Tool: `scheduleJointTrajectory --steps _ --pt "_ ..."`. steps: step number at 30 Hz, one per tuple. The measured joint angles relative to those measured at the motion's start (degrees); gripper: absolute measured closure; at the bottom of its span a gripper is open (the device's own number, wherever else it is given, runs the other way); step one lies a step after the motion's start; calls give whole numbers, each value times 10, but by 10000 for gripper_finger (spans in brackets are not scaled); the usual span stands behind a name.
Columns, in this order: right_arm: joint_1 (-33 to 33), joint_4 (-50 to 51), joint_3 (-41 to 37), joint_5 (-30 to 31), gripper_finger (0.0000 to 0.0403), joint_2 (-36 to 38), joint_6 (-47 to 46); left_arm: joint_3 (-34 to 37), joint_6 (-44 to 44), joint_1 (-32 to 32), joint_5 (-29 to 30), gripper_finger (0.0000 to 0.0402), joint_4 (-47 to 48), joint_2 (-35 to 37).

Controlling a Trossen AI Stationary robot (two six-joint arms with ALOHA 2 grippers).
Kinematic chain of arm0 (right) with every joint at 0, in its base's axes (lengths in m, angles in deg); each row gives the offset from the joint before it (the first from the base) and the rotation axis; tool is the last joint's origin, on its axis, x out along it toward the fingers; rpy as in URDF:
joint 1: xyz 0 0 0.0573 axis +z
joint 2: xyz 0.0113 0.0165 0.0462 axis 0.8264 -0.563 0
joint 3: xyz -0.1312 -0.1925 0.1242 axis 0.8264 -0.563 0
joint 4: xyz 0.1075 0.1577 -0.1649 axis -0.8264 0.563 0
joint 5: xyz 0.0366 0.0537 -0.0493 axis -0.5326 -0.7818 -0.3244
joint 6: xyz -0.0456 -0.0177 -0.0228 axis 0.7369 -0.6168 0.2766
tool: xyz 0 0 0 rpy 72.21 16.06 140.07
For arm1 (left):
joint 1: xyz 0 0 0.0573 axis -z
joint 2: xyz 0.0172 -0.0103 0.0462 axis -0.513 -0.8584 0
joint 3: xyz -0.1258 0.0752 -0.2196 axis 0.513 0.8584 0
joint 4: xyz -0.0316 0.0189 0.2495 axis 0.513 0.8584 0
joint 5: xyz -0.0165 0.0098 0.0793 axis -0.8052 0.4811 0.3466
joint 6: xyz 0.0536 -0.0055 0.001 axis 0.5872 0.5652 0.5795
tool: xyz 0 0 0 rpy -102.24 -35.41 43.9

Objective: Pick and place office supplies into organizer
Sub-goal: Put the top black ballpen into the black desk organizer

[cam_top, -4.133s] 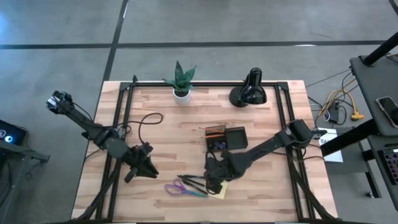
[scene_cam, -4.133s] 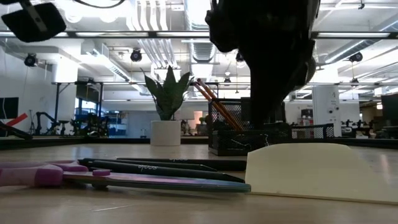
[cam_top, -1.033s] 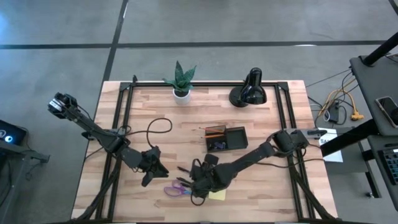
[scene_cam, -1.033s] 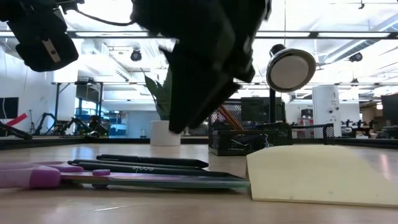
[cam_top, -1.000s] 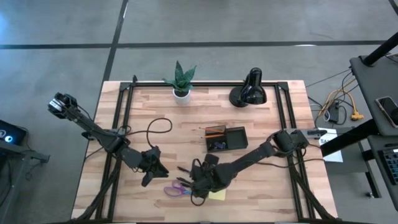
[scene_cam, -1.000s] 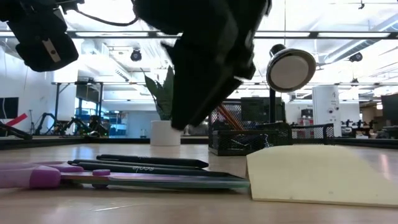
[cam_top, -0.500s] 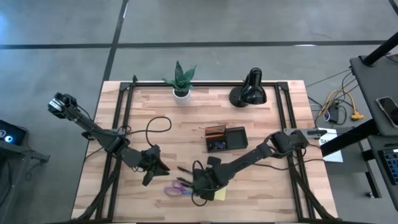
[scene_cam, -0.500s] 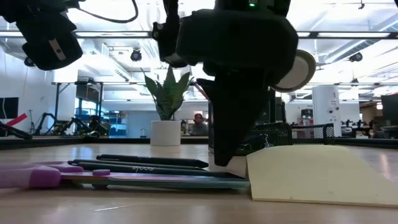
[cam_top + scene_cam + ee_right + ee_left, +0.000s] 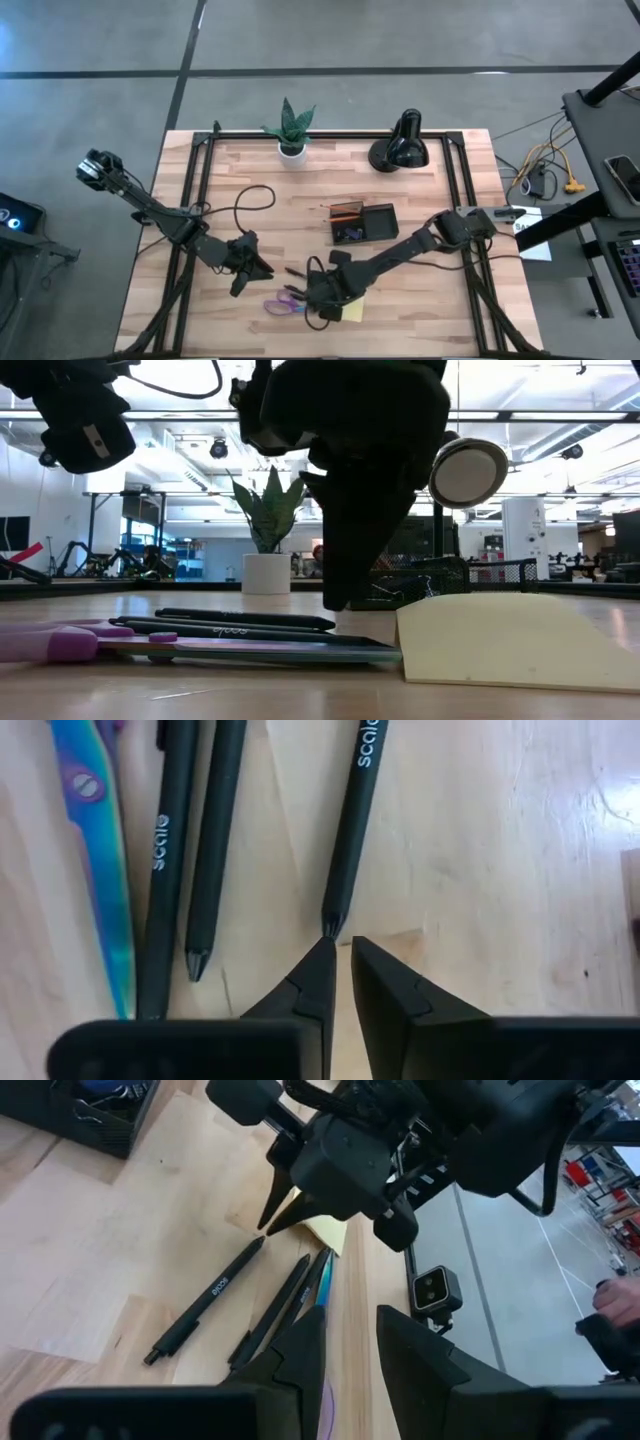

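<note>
Judging by what lies loose, the job is partly done: the organizer (image 9: 364,222) sits mid-table, right of centre, with orange pencils (image 9: 345,209) standing in its left compartment and small clips (image 9: 100,1098) in a lower one, while three black pens (image 9: 195,840), the scissors (image 9: 290,303) and the sticky pad (image 9: 350,313) are on the near part of the table, unplaced. The right gripper (image 9: 336,970) is down over the pens, its fingers nearly closed with only a thin gap, and their tips sit right at the point of the rightmost pen (image 9: 350,820) in its wrist view; nothing is between them, so the pinch looks to have missed or stopped short of the pen tip, though I cannot tell whether they touch it. The left gripper (image 9: 348,1350) hovers left of the pile, aimed at it, fingers narrowly apart and empty. Left to do, as I read it: grasp each pen, then the scissors and the pad, and carry them far-right to the organizer. A plant (image 9: 291,128) and lamp (image 9: 402,145) stand at the far edge, out of the way.
</note>
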Motion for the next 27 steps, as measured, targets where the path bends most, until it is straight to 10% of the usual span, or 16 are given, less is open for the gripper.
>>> scheduleJointTrajectory --steps 27 --pt "-5 -51 0 13 390 1 -8 6 0 0 -4 325 0 0"
